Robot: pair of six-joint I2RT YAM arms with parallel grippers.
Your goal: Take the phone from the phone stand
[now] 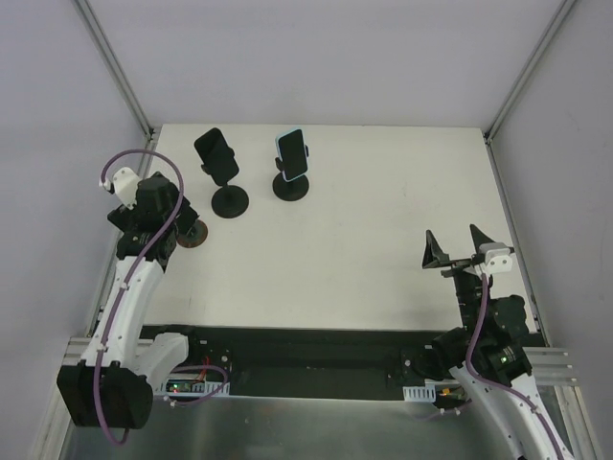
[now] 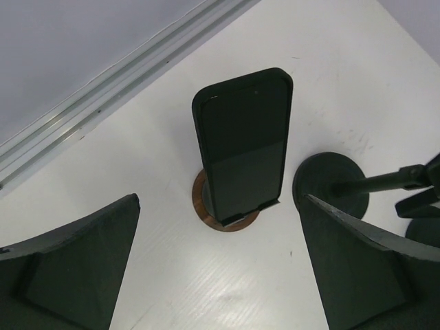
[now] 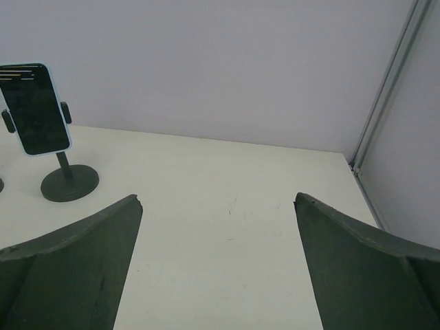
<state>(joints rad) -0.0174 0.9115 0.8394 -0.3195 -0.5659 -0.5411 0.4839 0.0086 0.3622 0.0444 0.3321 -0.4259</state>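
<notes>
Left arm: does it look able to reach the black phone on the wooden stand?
Probably yes: left gripper open, black phone upright on the wooden stand straight ahead, nothing between them. A neighbouring black stand base sits close beside.

Upright black slab phone (image 2: 242, 148) on round brown wooden stand (image 2: 234, 225) is blocking the path straight ahead of the wide-open left gripper (image 2: 220, 199). Black round-based pole stand (image 2: 323, 179) is crowding it just to the right; silver frame rail (image 2: 103, 89) is running behind, to the left. White tabletop (image 3: 227, 234) is lying open ahead of the right gripper (image 3: 216, 199), jaws apart, w/ blue-cased phone on black stand (image 3: 34, 110) sitting well off left.
</notes>
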